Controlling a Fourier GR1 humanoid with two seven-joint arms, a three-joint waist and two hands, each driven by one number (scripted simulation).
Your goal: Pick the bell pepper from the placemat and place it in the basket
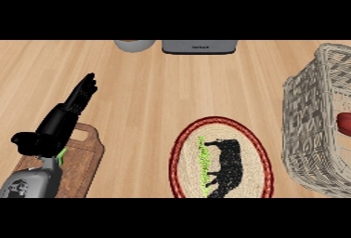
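A red bell pepper [344, 123] shows at the right edge inside the wicker basket [308, 130], mostly cut off by the view's border. The oval woven placemat [221, 160], red-rimmed with a black animal figure and a green stripe, lies on the counter with nothing on it. My left hand [65, 116] rests at the left with fingers straight and pointing up, over the far end of a wooden cutting board. My right hand does not show.
A wooden cutting board [82, 162] lies under my left forearm at the lower left. A grey appliance [199, 46] and a pale round bowl [134, 45] stand at the counter's far edge. The basket fills the right side.
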